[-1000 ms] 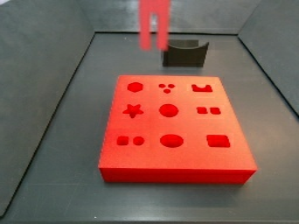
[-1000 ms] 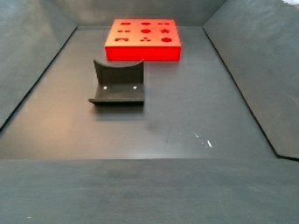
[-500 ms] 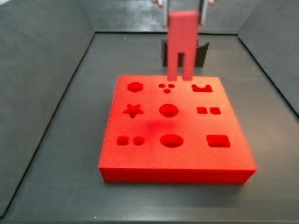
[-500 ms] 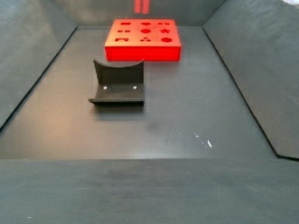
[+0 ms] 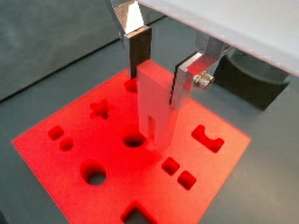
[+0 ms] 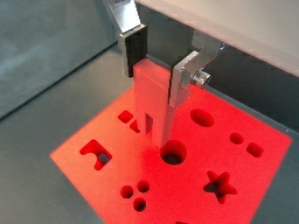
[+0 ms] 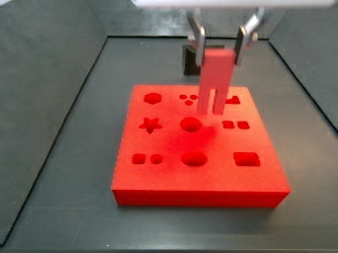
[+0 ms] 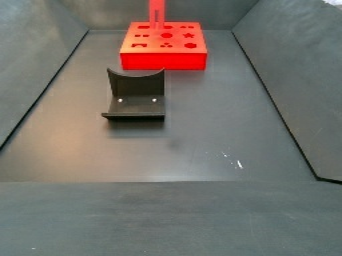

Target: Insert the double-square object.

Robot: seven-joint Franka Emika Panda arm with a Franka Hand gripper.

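My gripper (image 7: 218, 40) is shut on the double-square object (image 7: 215, 83), a slim red peg that hangs upright from the jaws. The peg is over the far middle of the big red board (image 7: 264, 178), its lower end near the round centre hole (image 7: 192, 125). The double-square hole (image 7: 235, 126) lies just to the right of that hole. Both wrist views show the silver fingers (image 5: 187, 77) (image 6: 184, 77) clamping the peg (image 5: 155, 118) (image 6: 152, 109) above the board (image 5: 59, 105) (image 6: 263, 197). In a side view only the peg (image 8: 156, 10) shows above the board (image 8: 164, 62).
The dark fixture (image 8: 135, 96) stands on the grey floor apart from the board, and it shows behind the board in a side view (image 7: 195, 57). Grey walls enclose the floor. The board has several other shaped holes, among them a star (image 7: 150, 126).
The gripper has carried the peg from the back of the bin forward, to the right and lower, until it is over the board's far middle.
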